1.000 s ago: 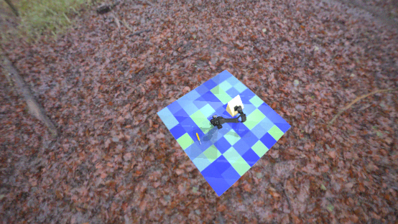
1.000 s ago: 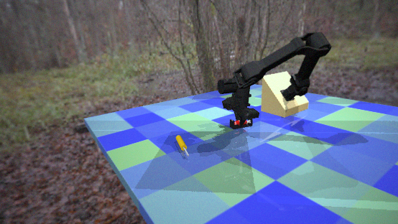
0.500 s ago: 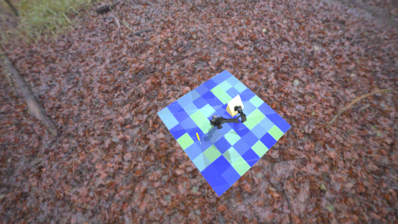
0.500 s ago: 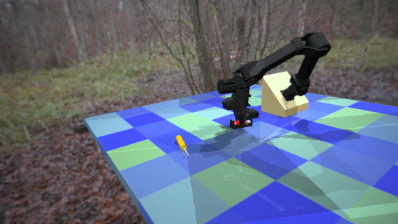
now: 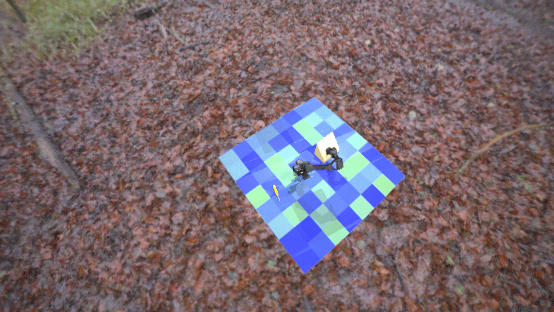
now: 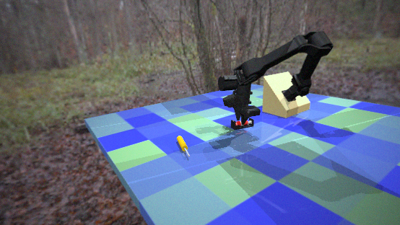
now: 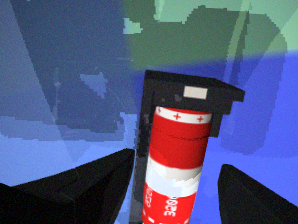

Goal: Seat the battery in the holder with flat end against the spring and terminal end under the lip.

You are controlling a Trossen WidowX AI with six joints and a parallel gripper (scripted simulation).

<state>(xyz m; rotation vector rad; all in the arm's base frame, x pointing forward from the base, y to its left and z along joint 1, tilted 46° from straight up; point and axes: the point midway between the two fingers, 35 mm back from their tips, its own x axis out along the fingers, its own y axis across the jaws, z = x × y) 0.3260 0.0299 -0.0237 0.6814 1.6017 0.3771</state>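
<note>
The hand [image 6: 242,122] [image 7: 176,165] is open around the battery [image 7: 177,150], whose plus end reaches the far lip of the holder [image 6: 242,126] [image 7: 192,82]. Releasing seems underway; next, lift straight up without brushing either.

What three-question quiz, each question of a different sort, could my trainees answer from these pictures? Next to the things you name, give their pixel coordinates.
1. True or false: in the wrist view, the fingers [image 6: 242,122] stand apart, with a gap on each side of the battery [image 7: 178,145].
2. Multiple choice: which end of the battery lies toward the holder's lip [image 7: 172,82]?
a) the end marked with plus signs
b) the flat end
c) neither; it lies crosswise
3. Fill in the blank: the screwdriver [image 5: 275,190] [image 6: 182,143] on the checkered table [image 5: 306,250] [image 6: 231,180] has a ____ handle.

Key: 1 true; 2 a; 3 yellow
</note>
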